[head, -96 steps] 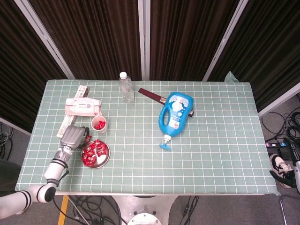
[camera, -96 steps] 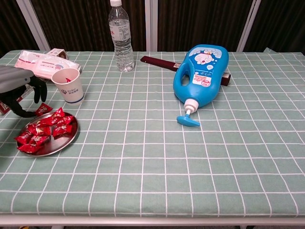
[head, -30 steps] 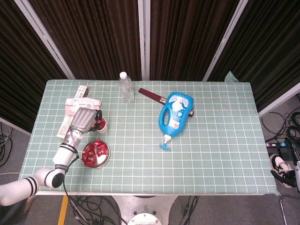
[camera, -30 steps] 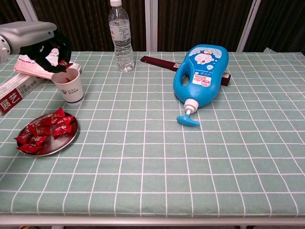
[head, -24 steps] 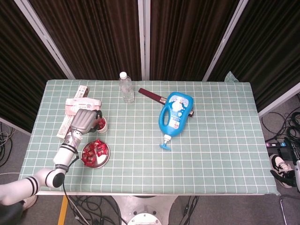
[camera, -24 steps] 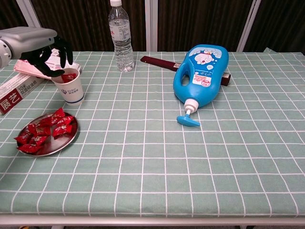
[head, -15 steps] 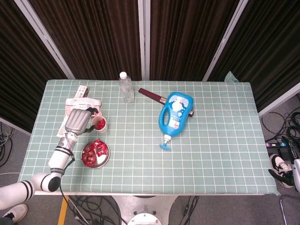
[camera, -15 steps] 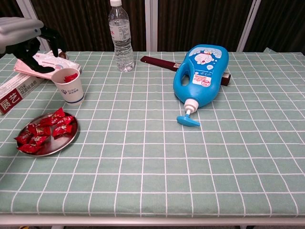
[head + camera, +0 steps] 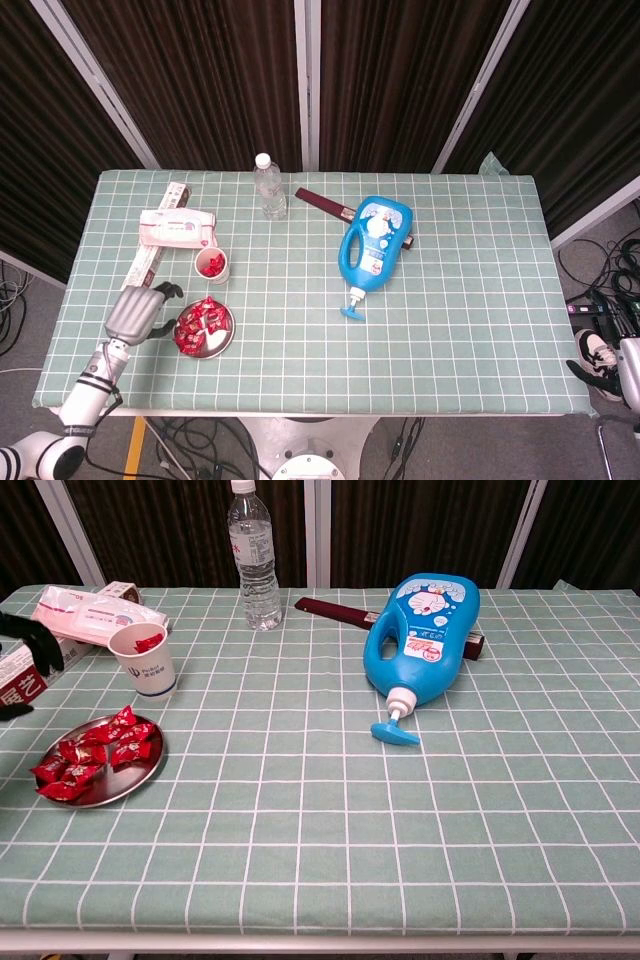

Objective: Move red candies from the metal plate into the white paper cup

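The metal plate (image 9: pixel 219 342) (image 9: pixel 132 784) lies near the table's front left and carries several red candies (image 9: pixel 197 322) (image 9: pixel 96 754). Just behind it stands the white paper cup (image 9: pixel 212 266) (image 9: pixel 145 666), upright, with red candy (image 9: pixel 148 640) visible inside. My left hand (image 9: pixel 136 311) hovers just left of the plate, fingers spread and holding nothing. In the chest view only its dark fingertips (image 9: pixel 30 648) show at the left edge. My right hand appears only at the right edge of the head view.
A pink wipes pack (image 9: pixel 175 229) (image 9: pixel 92 610) and a long box (image 9: pixel 141 264) (image 9: pixel 18 687) lie behind and left of the cup. A water bottle (image 9: pixel 269 187) (image 9: pixel 251 556), dark red box (image 9: pixel 320 203) and blue detergent jug (image 9: pixel 374 240) (image 9: pixel 424 640) sit mid-table.
My left hand carried a candy from the plate to above the cup and let it go there. It has since drawn back, empty, to the left of the plate.
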